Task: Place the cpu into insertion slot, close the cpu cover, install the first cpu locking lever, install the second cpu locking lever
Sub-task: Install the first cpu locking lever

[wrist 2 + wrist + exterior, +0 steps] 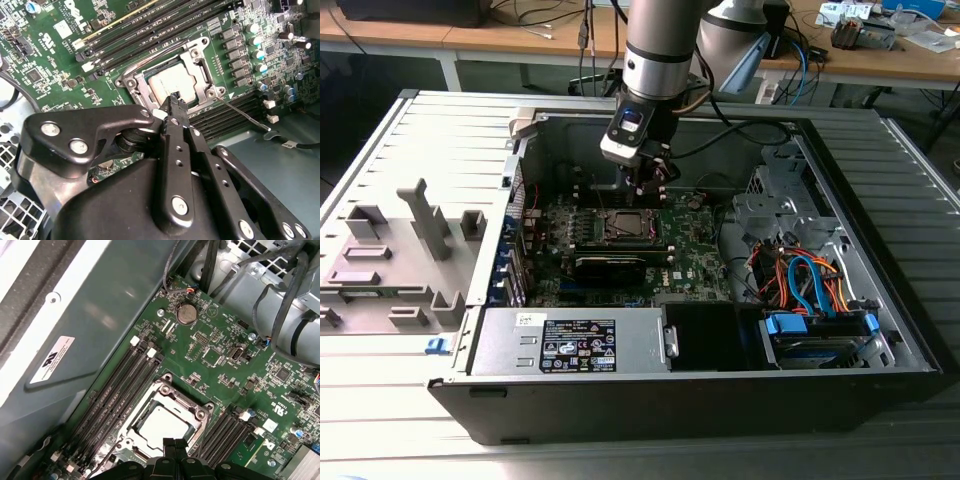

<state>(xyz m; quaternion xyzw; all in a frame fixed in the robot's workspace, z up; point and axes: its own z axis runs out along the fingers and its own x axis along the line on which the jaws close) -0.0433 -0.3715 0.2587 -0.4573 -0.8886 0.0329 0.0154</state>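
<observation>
In the exterior view, one arm reached down into the open computer case (880, 330), its gripper (642, 188) hanging directly above the insertion slot (623, 225) on the green motherboard (695, 250). One power supply (570, 340) lay along the case's near wall.

In the second wrist view, the gripper (172, 100) had its two fingers drawn together with nothing seen between them, tips at the socket's edge. One cpu (167, 84), a pale square, sat in the slot and showed through the window of the one cpu cover (198, 67), which lay flat over it. One cpu locking lever (242, 112), a thin wire, began at the socket corner just beside the fingertips; its long axis ran away from the socket across the memory slots to a hooked end, apparently unlatched. A second thin rod seemed to lie along the socket's opposite edge, though that could not be told for certain.

In the first wrist view, the closed gripper (175, 442) overlapped the cover's (150, 399) edge, the cpu (162, 422) just beyond its tips. Four long memory slots (117, 395) flanked one side, and one coin battery (186, 314) lay well apart
</observation>
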